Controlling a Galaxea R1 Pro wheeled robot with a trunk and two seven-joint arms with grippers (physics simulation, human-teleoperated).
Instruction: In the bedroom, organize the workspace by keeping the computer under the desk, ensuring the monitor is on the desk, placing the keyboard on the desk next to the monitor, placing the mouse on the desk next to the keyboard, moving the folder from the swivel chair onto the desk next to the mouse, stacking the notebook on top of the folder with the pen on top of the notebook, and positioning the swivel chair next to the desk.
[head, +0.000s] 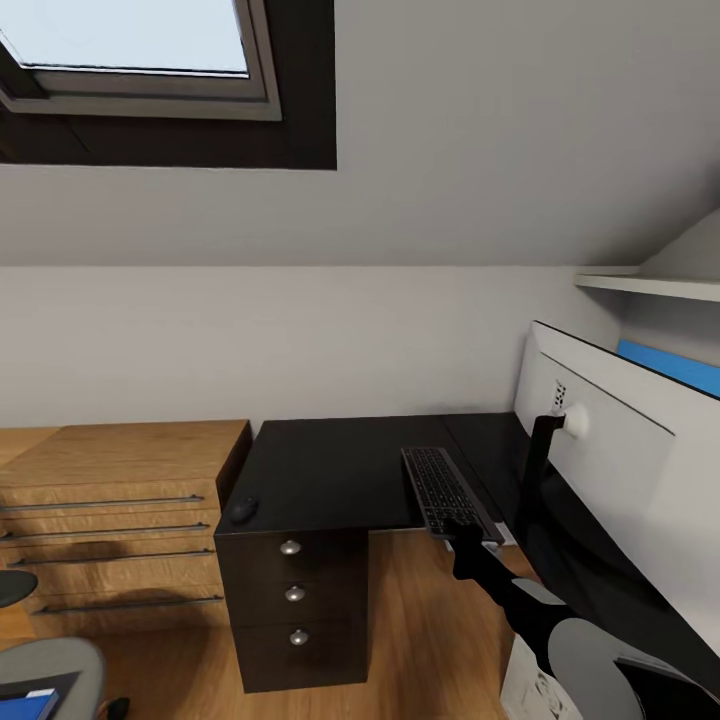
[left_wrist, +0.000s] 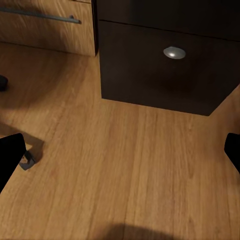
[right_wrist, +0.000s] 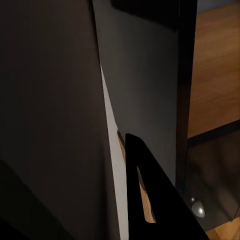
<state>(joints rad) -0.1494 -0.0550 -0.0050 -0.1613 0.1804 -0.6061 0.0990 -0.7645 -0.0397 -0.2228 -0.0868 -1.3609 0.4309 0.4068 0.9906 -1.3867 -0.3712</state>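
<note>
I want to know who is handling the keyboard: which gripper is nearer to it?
The right. The right gripper is at the near end of the keyboard on the desk. The left gripper hangs low over the wooden floor in front of the drawer unit.

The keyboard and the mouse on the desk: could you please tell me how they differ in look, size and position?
The keyboard is a long flat rectangle with dark grey keys; the mouse is a small black oval. The keyboard is far larger than the mouse. The keyboard lies near the monitor with its near end at the right gripper; the mouse sits apart, at the corner above the drawer unit. Both rest on the black desk.
</note>
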